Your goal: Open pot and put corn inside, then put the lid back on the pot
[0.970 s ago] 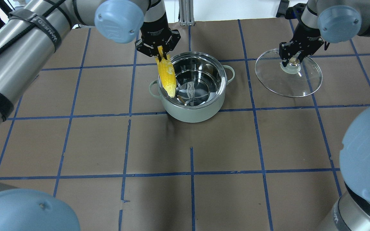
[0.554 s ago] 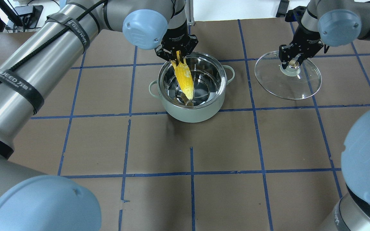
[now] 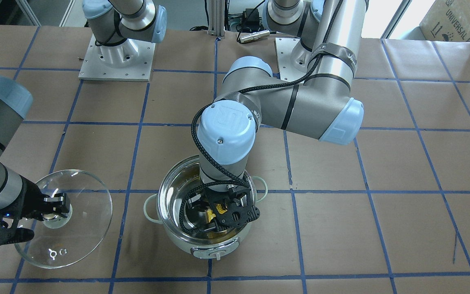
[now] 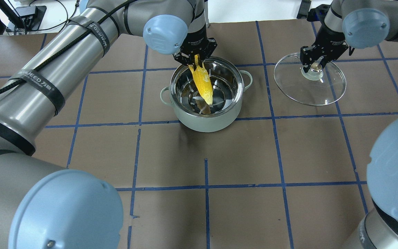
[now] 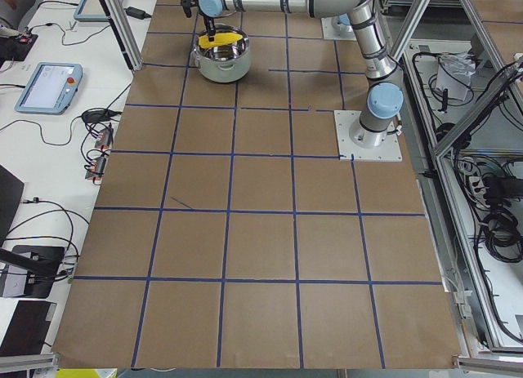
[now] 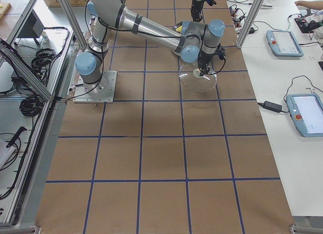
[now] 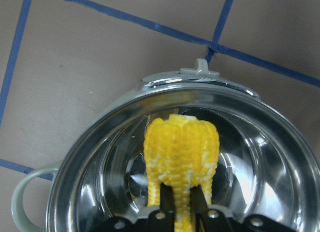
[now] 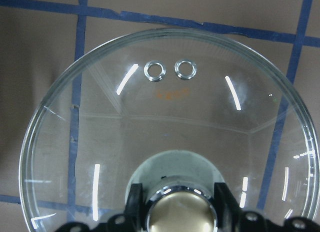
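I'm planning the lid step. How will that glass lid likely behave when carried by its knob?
The lid looks like clear glass, so probably rigid but fragile if knocked on the pot rim. Held only by its small knob in the right hand, the wide disc may tilt.

— Where is the silver-grey left arm (image 4: 47, 79)?
— It runs from lower left to top centre of the overhead view. The black left gripper (image 4: 196, 62) points down, pinching a yellow ear of corn (image 4: 204, 84).
— And the right arm (image 4: 365, 22)?
— Upper right. The black right gripper (image 4: 314, 65) clasps the round clear glass lid (image 4: 309, 93) by its knob.
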### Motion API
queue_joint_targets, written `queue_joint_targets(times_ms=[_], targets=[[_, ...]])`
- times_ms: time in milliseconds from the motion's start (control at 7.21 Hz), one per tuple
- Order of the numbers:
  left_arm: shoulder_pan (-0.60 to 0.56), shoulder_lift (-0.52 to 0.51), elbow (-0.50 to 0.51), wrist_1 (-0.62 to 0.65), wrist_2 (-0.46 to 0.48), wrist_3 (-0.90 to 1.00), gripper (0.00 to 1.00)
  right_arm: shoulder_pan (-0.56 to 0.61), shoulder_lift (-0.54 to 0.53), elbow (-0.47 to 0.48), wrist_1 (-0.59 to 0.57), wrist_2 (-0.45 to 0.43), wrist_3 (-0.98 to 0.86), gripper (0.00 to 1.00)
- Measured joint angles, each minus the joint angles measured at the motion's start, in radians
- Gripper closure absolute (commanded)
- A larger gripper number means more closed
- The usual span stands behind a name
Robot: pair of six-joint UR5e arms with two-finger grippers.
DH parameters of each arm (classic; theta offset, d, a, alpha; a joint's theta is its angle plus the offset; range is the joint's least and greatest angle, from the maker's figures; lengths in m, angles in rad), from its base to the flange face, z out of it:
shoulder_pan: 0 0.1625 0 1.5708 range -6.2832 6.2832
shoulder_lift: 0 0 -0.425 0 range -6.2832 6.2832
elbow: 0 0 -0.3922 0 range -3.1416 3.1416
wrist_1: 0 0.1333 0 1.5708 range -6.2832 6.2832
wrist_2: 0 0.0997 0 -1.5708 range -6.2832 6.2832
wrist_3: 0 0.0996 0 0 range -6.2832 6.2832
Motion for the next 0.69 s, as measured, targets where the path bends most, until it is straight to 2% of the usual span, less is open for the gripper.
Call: queue_joint_targets(times_ms=[416, 693], targets=[[-0.005, -0.002, 0.001, -0.005, -0.007, -0.001, 0.00, 0.000, 0.000, -0.005, 0.001, 0.000, -0.001, 0.92], [0.015, 0.004, 0.000, -0.010, -0.045, 0.041, 0.00, 0.002, -0.007, -0.021, 0.004, -0.001, -0.002, 0.92]])
